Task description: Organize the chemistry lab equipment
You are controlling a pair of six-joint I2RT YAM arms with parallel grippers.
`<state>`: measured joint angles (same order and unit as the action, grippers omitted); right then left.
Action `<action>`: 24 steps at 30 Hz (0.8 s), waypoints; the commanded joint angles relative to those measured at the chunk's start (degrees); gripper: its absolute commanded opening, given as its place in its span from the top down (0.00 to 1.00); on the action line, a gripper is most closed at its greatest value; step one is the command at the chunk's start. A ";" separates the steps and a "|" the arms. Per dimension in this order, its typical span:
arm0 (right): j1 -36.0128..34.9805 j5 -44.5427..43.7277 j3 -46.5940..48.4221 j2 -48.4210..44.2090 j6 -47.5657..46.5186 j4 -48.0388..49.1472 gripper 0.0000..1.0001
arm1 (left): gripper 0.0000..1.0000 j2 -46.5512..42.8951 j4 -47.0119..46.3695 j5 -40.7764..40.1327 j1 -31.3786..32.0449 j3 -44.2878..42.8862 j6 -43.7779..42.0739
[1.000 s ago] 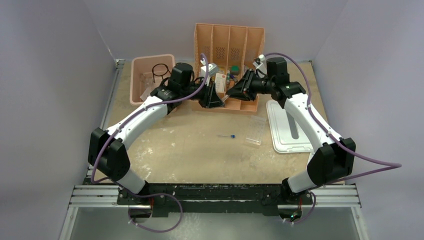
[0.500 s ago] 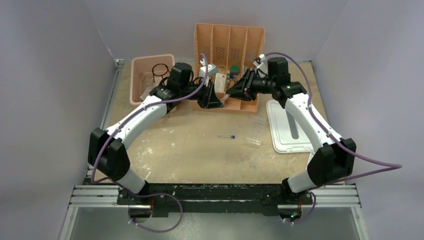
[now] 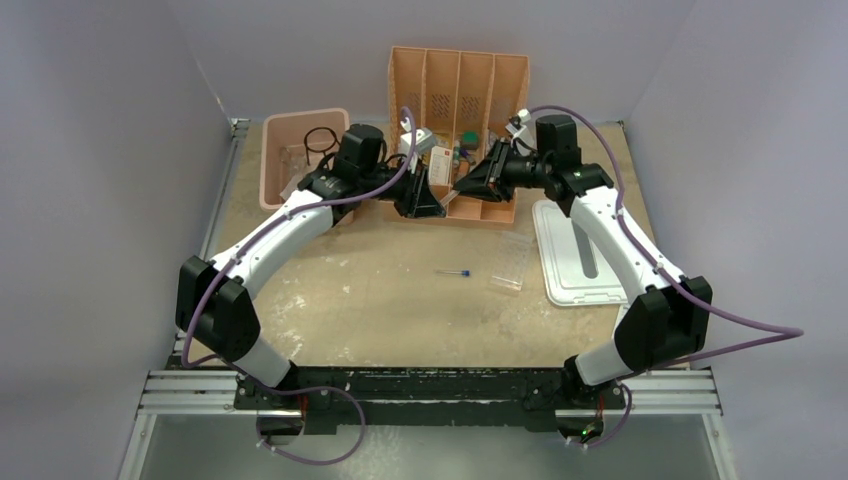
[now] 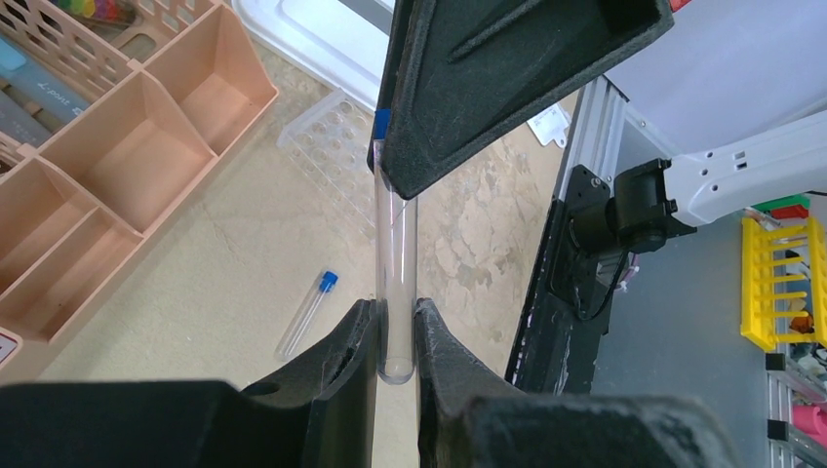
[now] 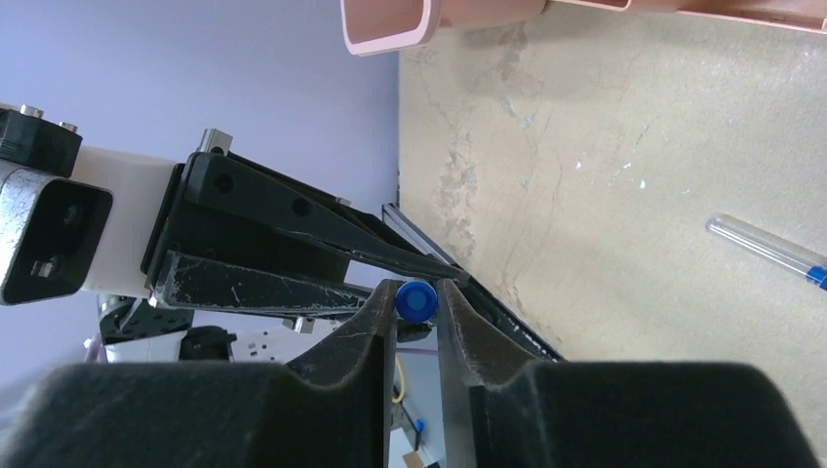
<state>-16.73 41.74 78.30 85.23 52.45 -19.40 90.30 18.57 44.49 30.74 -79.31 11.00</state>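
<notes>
A thin clear tube (image 4: 397, 253) with a blue cap (image 5: 416, 300) hangs in the air between both grippers, in front of the orange organiser. My left gripper (image 4: 396, 327) is shut on its rounded bottom end. My right gripper (image 5: 416, 292) is shut on the cap end, and its black fingers (image 4: 488, 78) cover the top of the tube. In the top view the two grippers, left (image 3: 425, 195) and right (image 3: 462, 187), meet nose to nose. A second blue-capped tube (image 3: 452, 272) lies on the table, left of the clear tube rack (image 3: 510, 261). A black wire ring (image 3: 320, 138) rests in the pink bin.
The orange divider organiser (image 3: 458, 100) stands at the back centre with small colourful items in it. The pink bin (image 3: 290, 150) is at the back left. Its white lid (image 3: 578, 252) lies flat at the right, beside the rack.
The right gripper has closed slightly further while staying on the cap end. The left arm and the tube have not visibly moved.
</notes>
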 commanded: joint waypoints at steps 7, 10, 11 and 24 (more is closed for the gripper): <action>0.21 -7.98 0.73 -2.24 -7.53 -3.16 0.83 | 0.56 -0.94 0.51 -5.99 -0.32 -1.63 -1.52; 0.14 -20.13 1.56 -3.38 -14.69 -9.61 0.83 | 0.40 -1.44 0.72 -14.20 -0.56 -0.36 -0.82; 0.18 -25.20 1.41 -3.93 -16.76 -11.42 0.84 | 0.38 -1.55 0.88 -15.71 -0.79 -0.15 -0.62; -8.97 -69.05 -11.43 -11.44 -32.36 -2.73 0.84 | 0.31 -3.94 -7.28 -26.35 -1.65 7.08 10.34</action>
<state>-19.14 -11.73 68.73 73.32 27.40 -27.09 90.11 18.83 22.37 29.32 -75.09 14.31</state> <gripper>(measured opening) 0.186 0.706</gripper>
